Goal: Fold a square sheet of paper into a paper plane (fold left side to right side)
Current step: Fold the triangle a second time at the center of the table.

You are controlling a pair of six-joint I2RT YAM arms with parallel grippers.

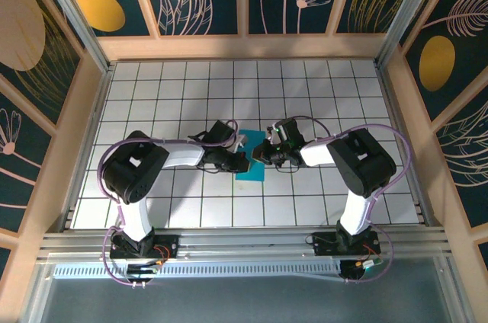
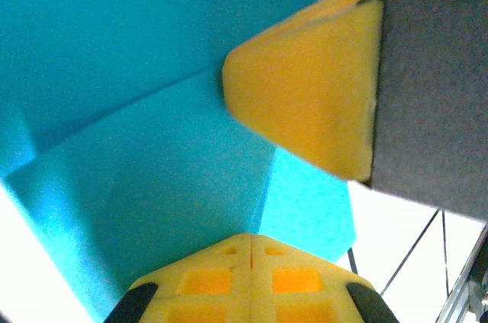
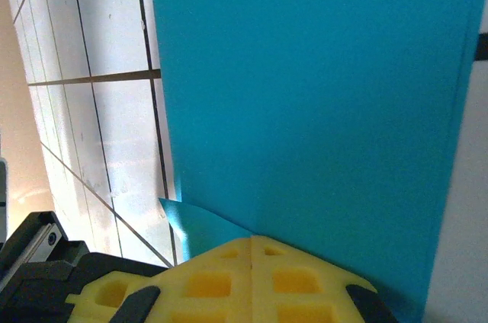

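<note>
Top external view: a creased sheet of thin cyan-blue paper (image 1: 251, 172) lay on the white tiled counter (image 1: 320, 94), directly beneath the meeting tips of the left hand (image 1: 242, 160) and right hand (image 1: 261, 157). Both hands were fully closed, apparently pressing rather than pinching. Step judged: flattening a crease. The next fold would call for one hand to open and lift an edge.

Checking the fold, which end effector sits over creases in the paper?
The left end effector: creased blue paper lies before it; the right end effector faces a mostly flat stretch.

White tiled table (image 1: 305, 94), creased cyan paper (image 1: 251, 170) atop
</note>
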